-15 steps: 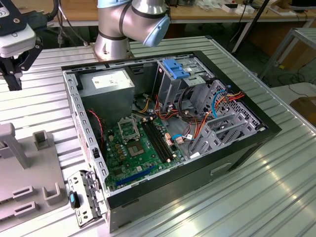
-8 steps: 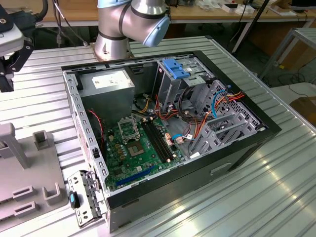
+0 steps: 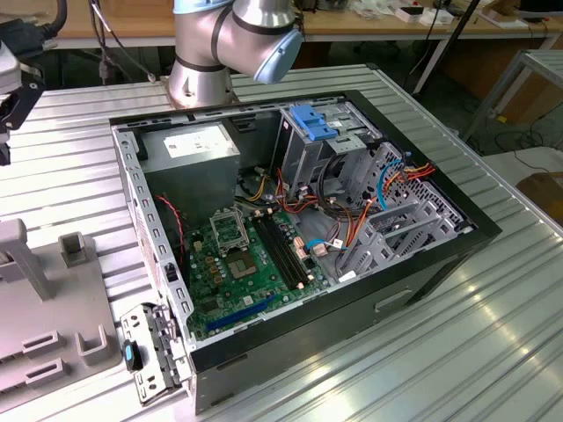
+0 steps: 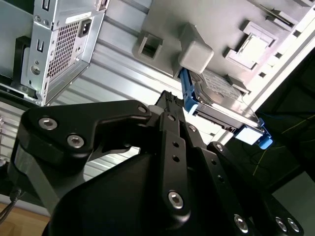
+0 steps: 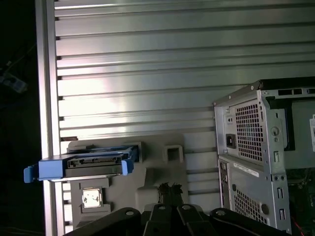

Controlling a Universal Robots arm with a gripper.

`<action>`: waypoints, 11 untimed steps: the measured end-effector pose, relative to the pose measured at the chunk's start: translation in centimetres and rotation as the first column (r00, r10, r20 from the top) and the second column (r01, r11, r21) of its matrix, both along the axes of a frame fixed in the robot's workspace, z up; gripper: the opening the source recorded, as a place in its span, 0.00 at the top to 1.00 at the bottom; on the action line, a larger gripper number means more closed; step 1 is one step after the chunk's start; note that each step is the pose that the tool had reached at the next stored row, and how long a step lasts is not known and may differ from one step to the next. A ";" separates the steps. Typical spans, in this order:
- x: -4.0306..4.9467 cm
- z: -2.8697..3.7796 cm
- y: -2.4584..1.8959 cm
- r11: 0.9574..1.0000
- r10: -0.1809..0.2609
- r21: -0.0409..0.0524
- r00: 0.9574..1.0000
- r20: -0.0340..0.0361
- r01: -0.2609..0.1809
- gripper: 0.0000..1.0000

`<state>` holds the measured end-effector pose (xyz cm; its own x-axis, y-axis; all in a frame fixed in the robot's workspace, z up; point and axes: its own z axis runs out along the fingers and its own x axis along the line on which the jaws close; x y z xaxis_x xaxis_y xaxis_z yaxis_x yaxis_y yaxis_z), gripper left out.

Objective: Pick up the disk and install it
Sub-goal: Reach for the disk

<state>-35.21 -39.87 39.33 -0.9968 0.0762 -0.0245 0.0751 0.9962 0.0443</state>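
Note:
The disk (image 5: 91,164) has a dark grey body in bright blue rails and stands on edge in a slot of the grey fixture plate (image 5: 152,177). It appears again in the second wrist view, the disk (image 4: 221,103) leaning against a grey block of the fixture (image 4: 197,51). My gripper (image 5: 170,189) hangs above the fixture, a short way to the side of the disk and apart from it. Its black fingers come together at the gripper tip (image 4: 167,98), shut on nothing.
The open computer case (image 3: 475,237) lies on the ribbed metal table (image 3: 457,352), with the motherboard (image 3: 237,264), a power supply (image 3: 189,145) and a grey drive cage topped by a blue bracket (image 3: 312,123). The fixture plate (image 3: 53,299) lies at the exterior view's left.

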 end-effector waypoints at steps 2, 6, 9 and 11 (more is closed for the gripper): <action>-0.31 -0.03 0.24 1.000 0.000 0.000 1.000 0.000 0.000 0.89; -1.31 -0.07 0.47 1.000 0.000 0.000 1.000 0.000 0.000 0.89; -1.79 -0.09 0.48 1.000 0.000 0.000 1.000 0.000 0.000 0.89; -2.06 -0.11 0.48 1.000 0.000 0.000 1.000 0.000 0.000 0.89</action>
